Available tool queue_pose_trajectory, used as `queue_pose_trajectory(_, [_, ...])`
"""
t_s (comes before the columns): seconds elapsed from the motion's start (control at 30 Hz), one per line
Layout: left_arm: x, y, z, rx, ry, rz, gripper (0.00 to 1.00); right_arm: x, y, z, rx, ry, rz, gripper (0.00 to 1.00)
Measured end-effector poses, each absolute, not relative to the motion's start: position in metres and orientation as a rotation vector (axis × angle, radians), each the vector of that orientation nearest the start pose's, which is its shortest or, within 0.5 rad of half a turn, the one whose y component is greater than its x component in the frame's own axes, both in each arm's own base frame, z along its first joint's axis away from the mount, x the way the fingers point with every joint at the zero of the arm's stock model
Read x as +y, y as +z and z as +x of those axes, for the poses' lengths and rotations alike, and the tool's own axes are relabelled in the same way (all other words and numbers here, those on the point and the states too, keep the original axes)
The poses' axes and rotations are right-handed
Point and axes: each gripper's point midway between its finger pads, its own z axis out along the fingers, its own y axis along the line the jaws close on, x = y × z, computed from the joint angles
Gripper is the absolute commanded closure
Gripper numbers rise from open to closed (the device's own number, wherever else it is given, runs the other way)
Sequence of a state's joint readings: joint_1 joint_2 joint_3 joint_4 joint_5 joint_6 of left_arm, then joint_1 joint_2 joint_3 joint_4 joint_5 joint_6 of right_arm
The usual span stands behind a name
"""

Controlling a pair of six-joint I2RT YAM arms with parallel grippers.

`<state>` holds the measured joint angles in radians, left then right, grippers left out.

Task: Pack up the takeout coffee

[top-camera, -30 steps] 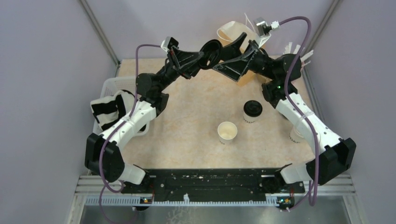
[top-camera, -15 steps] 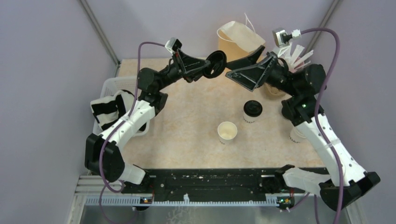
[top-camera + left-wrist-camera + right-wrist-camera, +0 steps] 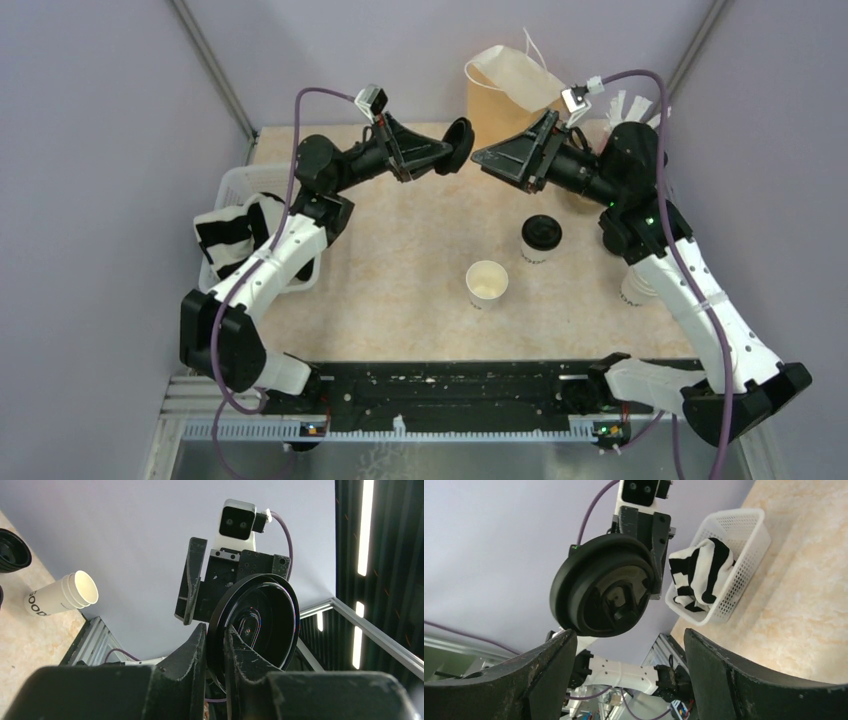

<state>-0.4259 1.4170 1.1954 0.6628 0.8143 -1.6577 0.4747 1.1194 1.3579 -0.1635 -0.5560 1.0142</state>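
Pinching black lid edge-on by its rim w/ left gripper, up in the air over worktop's far edge. Facing it w/ right gripper, jaws spread wide, nothing held, just short of lid. Thin rim grip, so could twist or drop lid in a handover if closing off-centre. Capped coffee cup upright right of worktop's centre, lidless cup beside it toward near edge, brown bag at far edge. Could tip either cup w/ a low swing.

Letters "GOOD" on stacked white cups
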Motion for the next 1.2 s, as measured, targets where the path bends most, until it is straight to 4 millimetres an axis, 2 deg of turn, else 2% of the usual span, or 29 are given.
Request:
queue_pose_trajectory(0.2, [-0.299,0.446,0.28,1.678,-2.134,-0.028,0.88,0.265,0.451,0.245,1.779,1.55,-0.04,0.15])
queue_pose_trajectory(0.4, [-0.299,0.437,0.281,1.701,-2.135,-0.058,0.88,0.269,0.473,0.236,1.71,1.573,-0.12,0.14])
queue_pose_trajectory(0.57, [-0.295,0.425,0.278,1.691,-2.253,-0.167,0.85,0.275,0.48,0.229,1.65,1.589,-0.238,0.02])
queue_pose_trajectory(0.67, [-0.292,0.434,0.275,1.62,-2.359,-0.185,0.84,0.277,0.482,0.226,1.612,1.574,-0.322,0.02])
queue_pose_trajectory(0.83, [-0.285,0.454,0.262,1.518,-2.461,-0.111,0.84,0.283,0.487,0.225,1.522,1.553,-0.462,0.02])
queue_pose_trajectory(1.0, [-0.281,0.47,0.254,1.485,-2.492,-0.068,0.84,0.294,0.497,0.233,1.441,1.571,-0.514,0.01])
queue_pose_trajectory(1.2, [-0.28,0.475,0.251,1.475,-2.501,-0.06,0.85,0.304,0.507,0.225,1.379,1.606,-0.548,0.03])
